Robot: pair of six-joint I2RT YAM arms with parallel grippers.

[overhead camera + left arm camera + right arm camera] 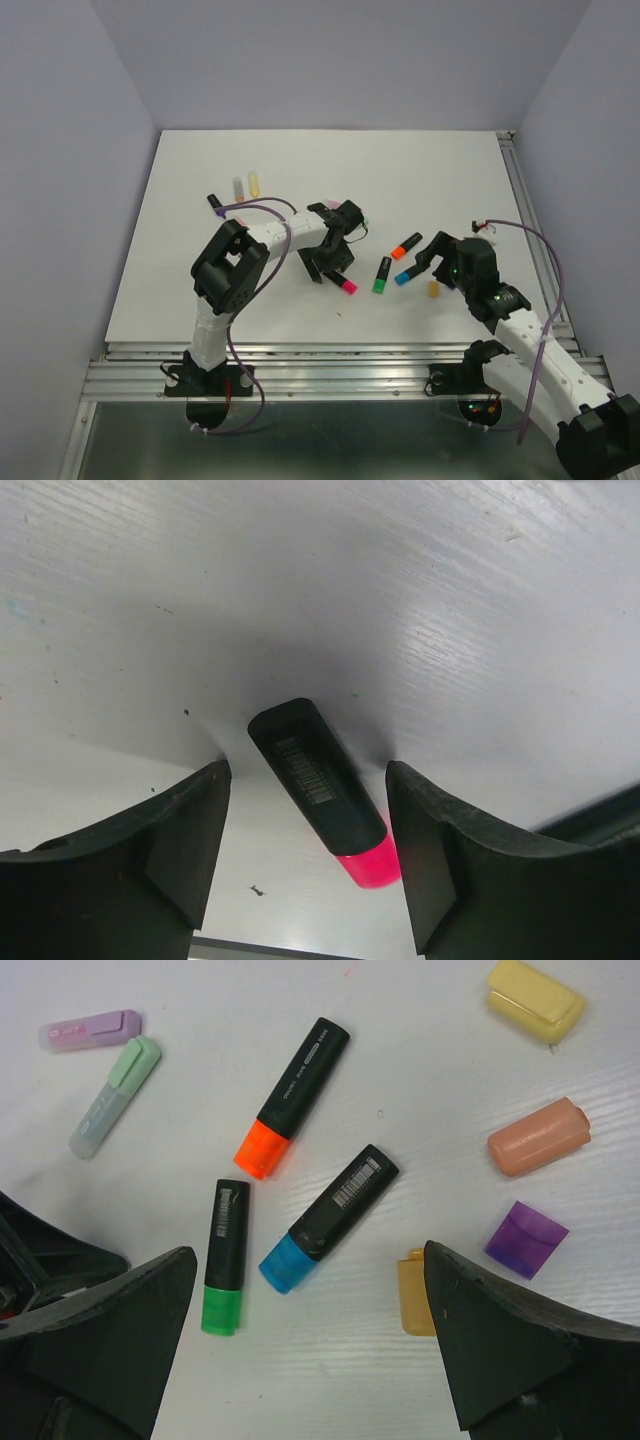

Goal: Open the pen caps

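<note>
Two gaps seemingly separate pink pen [320,795] from left hand [305,780].

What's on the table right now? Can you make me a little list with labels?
Left arm: left gripper open, one finger on each side of the pink-capped pen
Right arm: right gripper open, holding nothing
Capped pens below it: orange-capped pen, green-capped pen, blue-capped pen
Loose caps: purple cap, amber cap, yellow cap, peach cap
Surface: white table
</note>
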